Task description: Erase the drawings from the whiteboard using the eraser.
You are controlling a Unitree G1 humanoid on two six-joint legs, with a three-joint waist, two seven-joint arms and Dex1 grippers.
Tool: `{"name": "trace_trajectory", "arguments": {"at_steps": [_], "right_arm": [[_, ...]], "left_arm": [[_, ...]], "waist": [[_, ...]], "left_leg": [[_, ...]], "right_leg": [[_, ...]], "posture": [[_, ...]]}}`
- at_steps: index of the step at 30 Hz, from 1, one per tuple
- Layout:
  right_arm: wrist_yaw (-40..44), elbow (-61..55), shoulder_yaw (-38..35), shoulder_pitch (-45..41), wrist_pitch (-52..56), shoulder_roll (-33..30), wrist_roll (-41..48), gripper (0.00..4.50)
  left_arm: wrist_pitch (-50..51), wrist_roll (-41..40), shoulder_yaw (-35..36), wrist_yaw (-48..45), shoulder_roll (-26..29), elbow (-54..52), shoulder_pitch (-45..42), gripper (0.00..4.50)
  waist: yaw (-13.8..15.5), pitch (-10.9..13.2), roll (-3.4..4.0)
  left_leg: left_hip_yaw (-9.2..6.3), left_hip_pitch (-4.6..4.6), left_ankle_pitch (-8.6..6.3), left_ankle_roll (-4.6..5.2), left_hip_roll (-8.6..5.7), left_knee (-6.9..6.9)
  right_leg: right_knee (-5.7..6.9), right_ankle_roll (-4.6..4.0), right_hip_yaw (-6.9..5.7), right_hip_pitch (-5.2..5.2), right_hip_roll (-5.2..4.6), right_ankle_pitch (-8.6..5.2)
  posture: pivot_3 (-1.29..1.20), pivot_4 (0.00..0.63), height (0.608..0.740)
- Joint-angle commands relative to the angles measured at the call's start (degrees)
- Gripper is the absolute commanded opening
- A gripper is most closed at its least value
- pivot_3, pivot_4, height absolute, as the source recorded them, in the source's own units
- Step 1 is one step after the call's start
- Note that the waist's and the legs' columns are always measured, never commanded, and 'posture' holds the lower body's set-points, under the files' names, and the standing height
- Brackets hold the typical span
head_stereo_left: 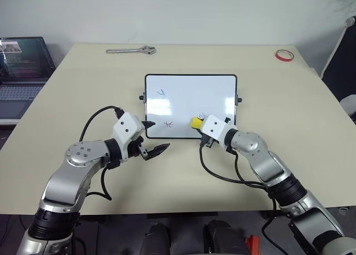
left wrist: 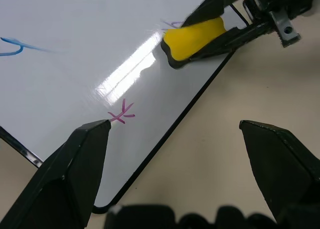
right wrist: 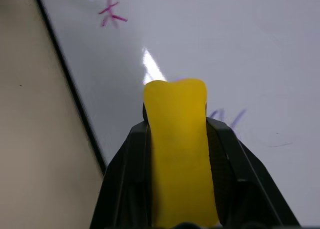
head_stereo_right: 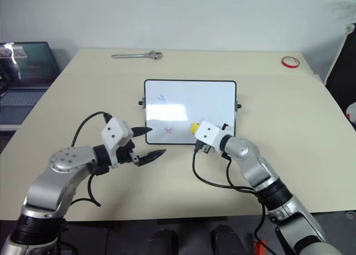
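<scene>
The whiteboard (head_stereo_left: pixel 191 93) stands propped up, leaning back, at the table's middle. It carries a blue scribble (head_stereo_left: pixel 162 92) at its far left, a pink star (head_stereo_left: pixel 168 124) near its lower edge and a bluish scribble (head_stereo_left: pixel 202 115) at its lower right. My right gripper (head_stereo_left: pixel 198 124) is shut on the yellow eraser (head_stereo_left: pixel 197 123), whose tip sits at the board's lower right part, right beside that bluish scribble (right wrist: pixel 227 117). My left gripper (head_stereo_left: pixel 157 136) stands open at the board's lower left corner. One finger (left wrist: pixel 85 154) is in front of the board's edge near the pink star (left wrist: pixel 121 113), the other over the table.
A metal wrench (head_stereo_left: pixel 132 50) lies at the table's far edge and a red tape ring (head_stereo_left: pixel 284 55) at the far right corner. An open laptop (head_stereo_left: pixel 22 65) stands off the table's left side. Part of a chair (head_stereo_left: pixel 342 54) shows at the right.
</scene>
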Motion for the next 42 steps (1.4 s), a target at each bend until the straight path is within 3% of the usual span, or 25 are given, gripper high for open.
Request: {"name": "trace_trajectory", "arguments": {"at_steps": [1,5,11,14,18,30,37,42], "right_arm": [[-6.8,5.6,-5.2,-3.6,-1.6,0.8,-2.5,1.12],[-1.6,7.9,-2.8,-2.7,-1.0,-0.3,-3.1,1.12],[10.5,2.4,0.7,2.2,3.0,-4.6,-3.4,1.12],[7.3,2.8,-1.5,1.2,2.2,-4.2,-5.0,1.12],[-2.9,6.0,-6.0,-2.4,-0.3,-2.6,-6.4,1.12],[9.8,2.5,0.1,2.1,2.1,-5.7,-7.5,1.12],[0.2,5.6,-4.2,-1.4,-0.9,-5.1,-10.0,1.12],[10.2,3.6,-0.1,1.7,-1.2,-8.0,-9.2,1.12]], "left_arm": [[-0.9,-0.3,0.4,0.1,0.1,-2.0,-0.5,4.50],[-0.4,-0.2,0.1,0.4,0.0,-2.4,-0.8,4.50],[-0.1,-0.4,0.6,0.3,0.5,-2.6,-0.8,4.50],[-0.1,-0.4,0.5,0.2,0.5,-2.7,-0.9,4.50],[-0.3,-0.4,0.4,0.0,0.6,-2.5,-0.9,4.50],[-0.8,-0.4,0.3,-0.2,0.4,-2.2,-0.5,4.50],[-0.4,-0.3,0.0,0.1,0.3,-2.6,-0.4,4.50],[0.3,-0.4,-0.5,0.2,0.2,-2.8,-1.3,4.50]], "waist": [[-0.1,0.0,0.00],[0.1,0.0,-0.07],[0.0,-0.1,-0.12],[-0.1,-0.1,-0.12],[-0.1,-0.1,-0.11],[-0.1,-0.1,-0.13],[-0.2,-0.1,-0.13],[0.2,-0.1,-0.14]], "left_leg": [[-0.01,0.00,0.00,0.00,-0.01,0.10],[-0.07,0.02,0.00,0.00,-0.03,0.22],[-0.07,0.36,-0.01,0.01,-0.02,0.21],[-0.02,0.93,-0.01,0.01,-0.03,0.18],[-0.02,0.93,0.02,0.04,-0.02,0.19],[-0.02,0.85,0.01,0.05,-0.01,0.01],[-0.02,0.85,0.02,0.06,-0.01,0.03],[-0.05,0.83,0.02,0.06,-0.01,0.02]], "right_leg": [[0.08,0.00,0.00,0.00,0.01,0.00],[0.21,0.00,-0.05,0.04,0.01,0.00],[0.20,0.00,-0.03,0.36,0.01,-0.01],[0.17,0.17,0.02,0.85,0.02,-0.12],[0.18,0.26,0.05,0.83,0.04,-0.17],[-0.13,0.05,0.04,0.83,0.02,-0.03],[-0.13,0.30,0.05,0.84,0.02,-0.12],[-0.23,0.30,0.02,0.86,0.03,-0.12]], "posture": [[0.00,0.150,0.740],[0.00,0.150,0.740],[0.00,0.150,0.740],[0.00,0.150,0.740],[0.00,0.150,0.740],[0.00,0.150,0.740],[0.00,0.150,0.740],[0.00,0.150,0.740]]}}
